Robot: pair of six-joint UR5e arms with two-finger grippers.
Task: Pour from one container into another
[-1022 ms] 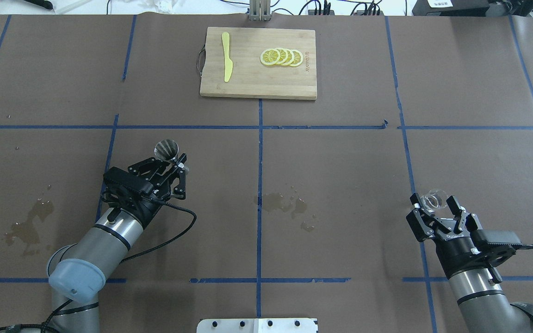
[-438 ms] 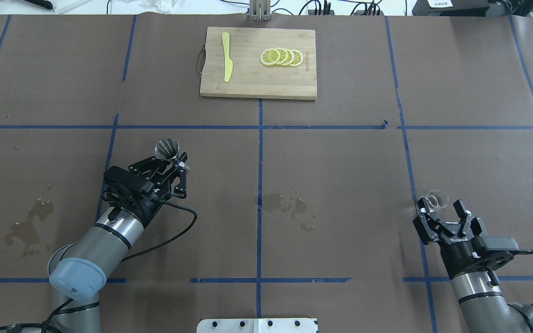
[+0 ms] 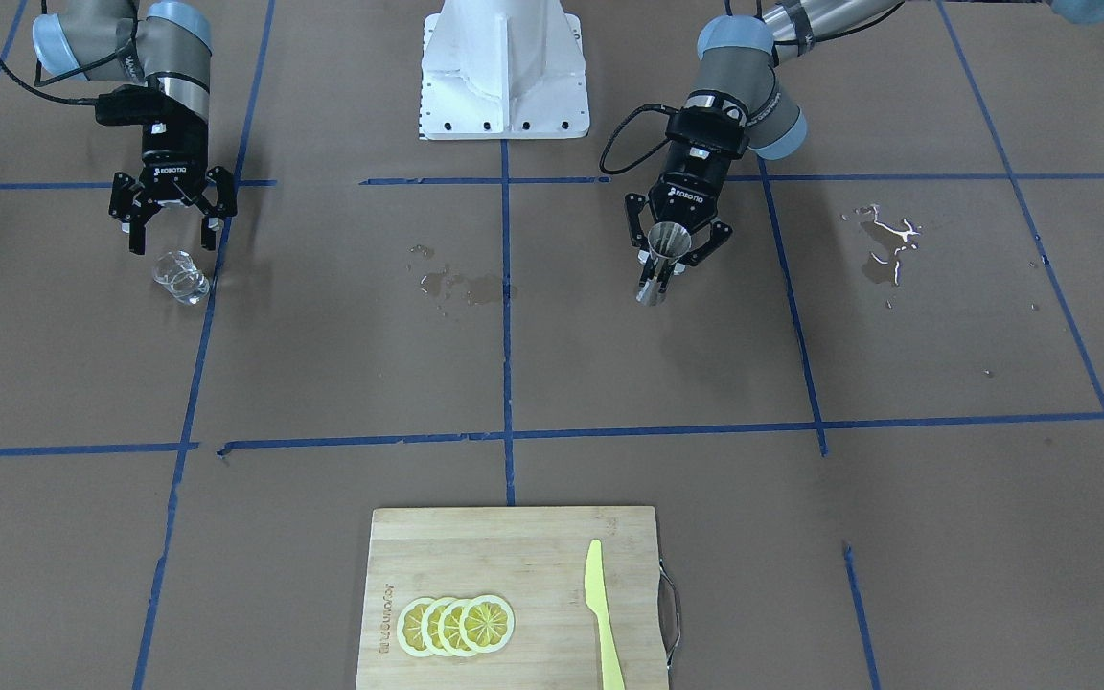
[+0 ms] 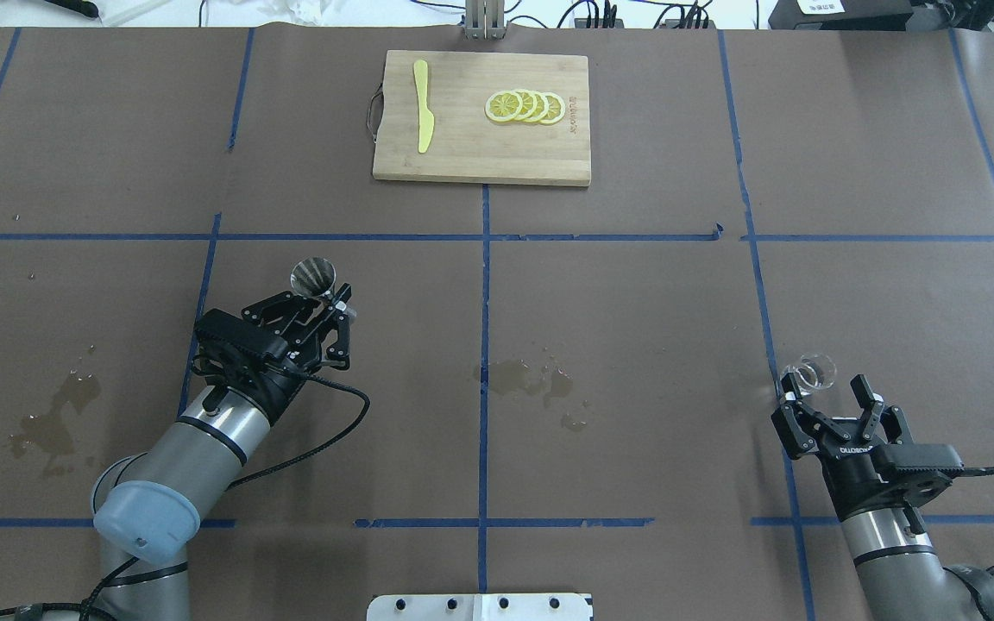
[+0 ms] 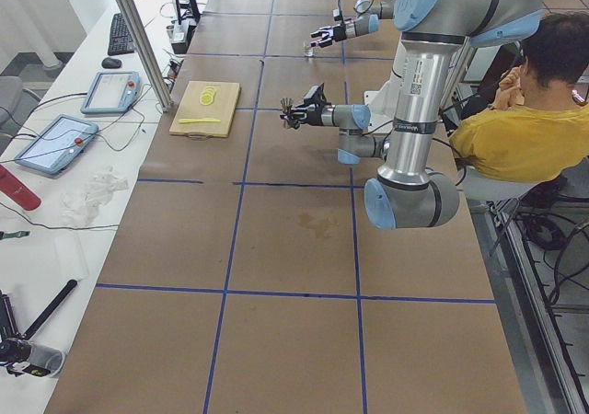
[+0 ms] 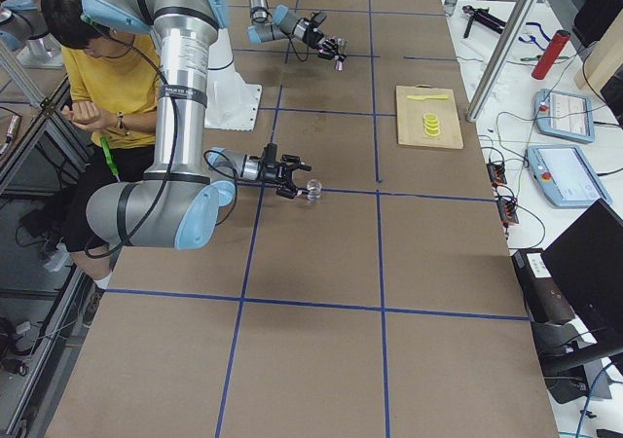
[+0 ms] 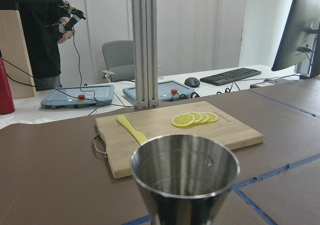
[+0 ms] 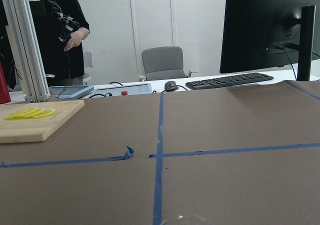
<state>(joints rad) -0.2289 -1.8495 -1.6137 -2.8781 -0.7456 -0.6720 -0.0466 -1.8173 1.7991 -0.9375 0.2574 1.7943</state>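
- Jaws of the right tool (image 4: 820, 392) stand wide apart and hold nothing. Its fingertips sit just short of the glass cup (image 4: 812, 373), which stands upright on the bench (image 4: 635, 328) near a blue tape line (image 4: 761, 302).
- The left tool (image 4: 323, 302) is clamped on the waist of the jigger (image 4: 312, 276), mouth up, well apart from the cup.
- Clear glass gives you little edge to read. Close off-centre and one finger probably shoves or tips the cup.
- The jigger's mouth is narrow, so a fast tilt likely overshoots it and makes more wet patches (image 4: 525, 377).
- Gripped only at the waist, the jigger may swivel if the cup's rim knocks it.
- You cannot tell whether the cup holds liquid.
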